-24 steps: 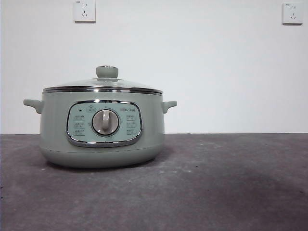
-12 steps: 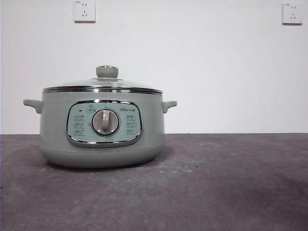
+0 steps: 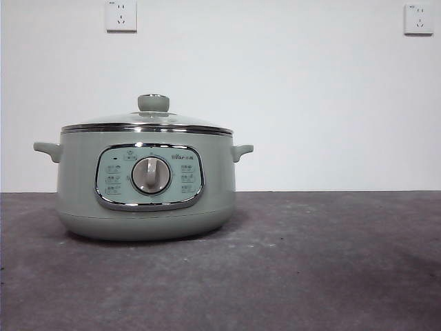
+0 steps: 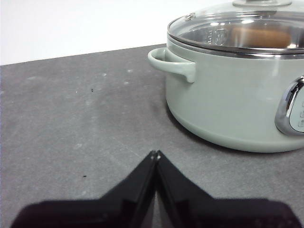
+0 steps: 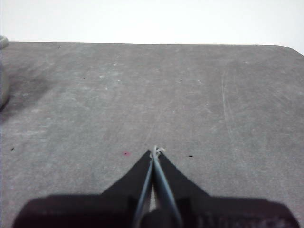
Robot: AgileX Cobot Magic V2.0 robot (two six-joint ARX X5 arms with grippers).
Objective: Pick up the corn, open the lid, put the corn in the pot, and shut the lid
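Observation:
The pale sage-green pot [image 3: 148, 200] stands on the left half of the table. The glass lid [image 3: 110, 121] with its green knob sits closed on it. In the left wrist view the pot [image 4: 228, 104] and lid [image 4: 199, 23] are close, and an orange-yellow shape, apparently the corn [image 4: 261, 37], lies inside under the glass. My left gripper [image 4: 155, 154] is shut and empty, low over the table beside the pot's handle. My right gripper [image 5: 154, 151] is shut and empty over bare table, away from the pot. Neither gripper shows in the front view.
The dark grey table [image 3: 310, 262] runs to a white wall with two sockets [image 3: 121, 15] [image 3: 418, 18]. In the right wrist view the table's far edge ends in a rounded corner [image 5: 285, 47], and a sliver of the pot [image 5: 2, 71] shows at the side.

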